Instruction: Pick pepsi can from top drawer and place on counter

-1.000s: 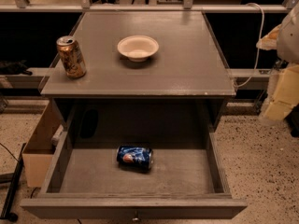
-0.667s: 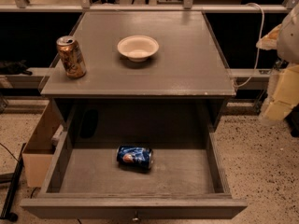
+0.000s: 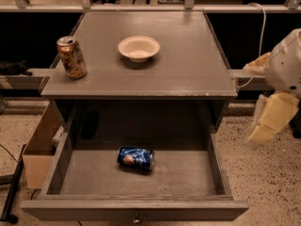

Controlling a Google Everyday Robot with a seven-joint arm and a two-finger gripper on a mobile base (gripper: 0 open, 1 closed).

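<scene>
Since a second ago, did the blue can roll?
No. The pepsi can lies mid top drawer, same spot under the bowl; hand hangs right of the counter.

- The arm (image 3: 286,62) enters at the right edge of the scene, about halfway between near and far. Only a rounded white section of it shows, and the rest is cut off by the edge.
- The gripper (image 3: 272,120) hangs just below that white section. It is pale yellow and slants downward and to the left.
- The gripper sits out at the right side, lower and nearer than the white section, touching nothing.
</scene>
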